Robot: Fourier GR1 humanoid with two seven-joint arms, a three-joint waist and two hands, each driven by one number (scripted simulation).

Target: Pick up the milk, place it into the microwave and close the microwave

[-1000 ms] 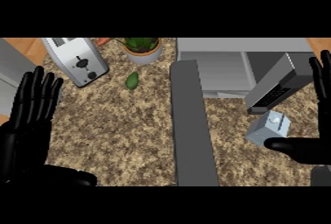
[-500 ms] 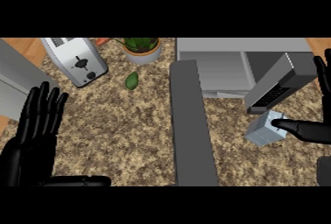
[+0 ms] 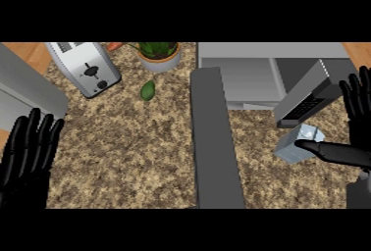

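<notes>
Speckled brown granite counter [image 3: 130,147] runs under everything, w/ a grey open microwave [image 3: 246,78] at the far right. On the counter, just in front of the microwave's keypad panel, the small pale-blue milk carton [image 3: 296,144] stands tipped a little. Robot's right hand [image 3: 340,153] is at it: thumb tip hovers over the carton's middle, fingers stand straight up near the right edge, spread, not yet wrapped round it. So no grasp yet, I'd say.

Carton looks light and fairly stiff, prob. thin-walled, so it could dent or skid on the stone if nudged sideways. Best hold is across the two flat side faces, mid-height, below the gabled top.

Left hand [image 3: 29,157] rests open at the lower left, fingers up. Farther back: silver toaster [image 3: 85,68], small green vegetable [image 3: 147,90], potted plant [image 3: 158,53]. Dark grey panel [image 3: 214,142] splits the counter down the middle.
</notes>
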